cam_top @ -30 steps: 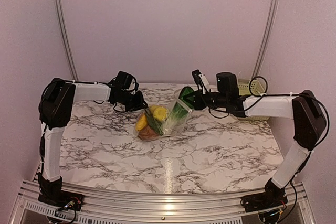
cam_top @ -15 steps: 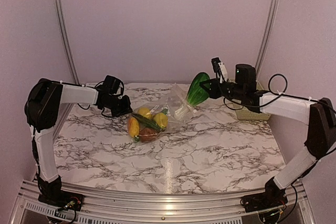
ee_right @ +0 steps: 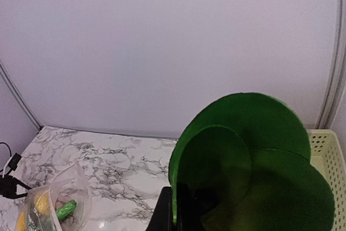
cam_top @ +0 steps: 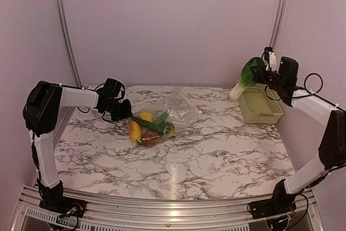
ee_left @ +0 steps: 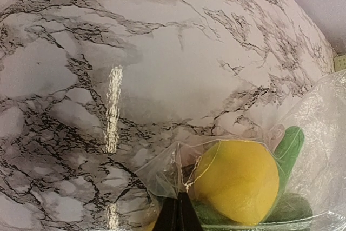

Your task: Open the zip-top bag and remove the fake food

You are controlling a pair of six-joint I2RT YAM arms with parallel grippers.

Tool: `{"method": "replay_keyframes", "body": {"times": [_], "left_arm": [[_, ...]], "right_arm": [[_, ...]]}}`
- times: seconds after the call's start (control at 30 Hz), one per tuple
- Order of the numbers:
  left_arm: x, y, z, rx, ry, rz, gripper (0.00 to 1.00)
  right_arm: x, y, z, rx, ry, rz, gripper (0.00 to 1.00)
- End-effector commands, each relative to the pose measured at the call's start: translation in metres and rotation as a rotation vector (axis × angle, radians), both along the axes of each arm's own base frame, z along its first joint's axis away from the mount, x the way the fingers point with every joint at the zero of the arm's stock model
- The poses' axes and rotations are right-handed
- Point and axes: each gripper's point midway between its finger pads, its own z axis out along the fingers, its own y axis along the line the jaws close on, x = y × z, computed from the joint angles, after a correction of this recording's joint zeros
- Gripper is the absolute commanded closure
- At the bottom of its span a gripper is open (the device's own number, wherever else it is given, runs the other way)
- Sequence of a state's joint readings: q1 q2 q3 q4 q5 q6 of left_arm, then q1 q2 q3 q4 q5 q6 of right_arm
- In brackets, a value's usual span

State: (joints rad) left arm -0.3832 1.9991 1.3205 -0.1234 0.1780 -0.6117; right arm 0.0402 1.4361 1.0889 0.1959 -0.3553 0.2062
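The clear zip-top bag (cam_top: pixel 175 109) lies on the marble table (cam_top: pixel 216 150) left of the middle, with yellow, green and brown fake food (cam_top: pixel 147 128) inside. My left gripper (cam_top: pixel 125 113) is shut on the bag's near corner; in the left wrist view the pinched plastic (ee_left: pixel 173 179) rises from the closed tips (ee_left: pixel 178 217) beside a yellow lemon (ee_left: pixel 238 179). My right gripper (cam_top: pixel 258 72) is shut on the leafy green piece (cam_top: pixel 246 77), held in the air over the basket's left edge. The right wrist view shows its leaves (ee_right: pixel 248 160) filling the frame beside the tips (ee_right: pixel 178 209).
A pale green slatted basket (cam_top: pixel 261 106) stands at the table's back right corner, under the right gripper. Metal frame posts (cam_top: pixel 64 25) rise at both back corners. The bag (ee_right: pixel 54 204) shows far off in the right wrist view.
The right gripper carried the leafy green out of the bag, up and to the right over the basket. The left gripper closed on the bag's corner and drew it slightly left; the bag slumped flat.
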Motion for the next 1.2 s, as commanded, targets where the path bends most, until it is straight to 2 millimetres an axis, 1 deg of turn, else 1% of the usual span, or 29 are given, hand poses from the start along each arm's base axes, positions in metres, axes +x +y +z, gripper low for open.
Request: {"method": "replay_keyframes", "body": {"times": [0.0,0.07,0.13,0.17,0.27,0.33,0.43,0.63,0.67,0.8,0.83,0.9,0.97,1.0,1.07,1.17], "left_arm": [[-0.004,0.006,0.008,0.023,0.001,-0.011,1.0],[-0.004,0.006,0.008,0.022,0.001,-0.014,1.0],[-0.004,0.006,0.009,0.022,0.0,-0.014,1.0],[-0.004,0.006,0.009,0.024,-0.001,-0.015,1.0],[-0.005,0.007,0.008,0.027,0.0,-0.017,1.0],[-0.005,0.007,0.008,0.029,0.0,-0.022,1.0],[-0.005,0.006,0.007,0.029,0.0,-0.025,1.0],[-0.003,0.005,0.011,0.024,-0.014,-0.028,1.0],[-0.003,0.005,0.011,0.025,-0.014,-0.027,1.0],[-0.004,0.006,0.011,0.027,-0.014,-0.027,1.0],[-0.004,0.006,0.01,0.027,-0.013,-0.027,1.0],[-0.003,0.006,0.011,0.027,-0.015,-0.028,1.0],[-0.002,0.004,0.011,0.023,-0.018,-0.03,1.0],[-0.001,0.004,0.012,0.021,-0.02,-0.031,1.0],[0.002,0.002,0.013,0.014,-0.024,-0.031,1.0],[0.004,0.0,0.014,0.008,-0.028,-0.035,1.0]], "right_arm": [[0.014,-0.075,0.033,0.006,-0.005,-0.173,1.0],[0.018,-0.097,0.036,-0.039,0.013,-0.202,1.0],[0.016,-0.113,0.04,-0.098,0.016,-0.236,1.0],[0.016,-0.117,0.043,-0.124,0.012,-0.25,1.0],[0.024,-0.124,0.036,-0.188,0.051,-0.247,1.0],[0.032,-0.123,0.021,-0.185,0.096,-0.225,1.0],[0.043,-0.12,-0.008,-0.194,0.172,-0.17,1.0],[0.067,-0.113,-0.088,-0.187,0.395,-0.054,1.0],[0.071,-0.114,-0.098,-0.191,0.419,-0.047,1.0],[0.087,-0.12,-0.126,-0.216,0.455,-0.044,1.0],[0.092,-0.121,-0.128,-0.22,0.455,-0.043,1.0],[0.101,-0.122,-0.14,-0.22,0.48,-0.03,0.99],[0.107,-0.125,-0.147,-0.219,0.5,-0.042,0.81],[0.11,-0.127,-0.147,-0.22,0.499,-0.048,0.74],[0.113,-0.128,-0.144,-0.217,0.491,-0.056,0.63],[0.118,-0.129,-0.132,-0.215,0.457,-0.063,0.54]]}}
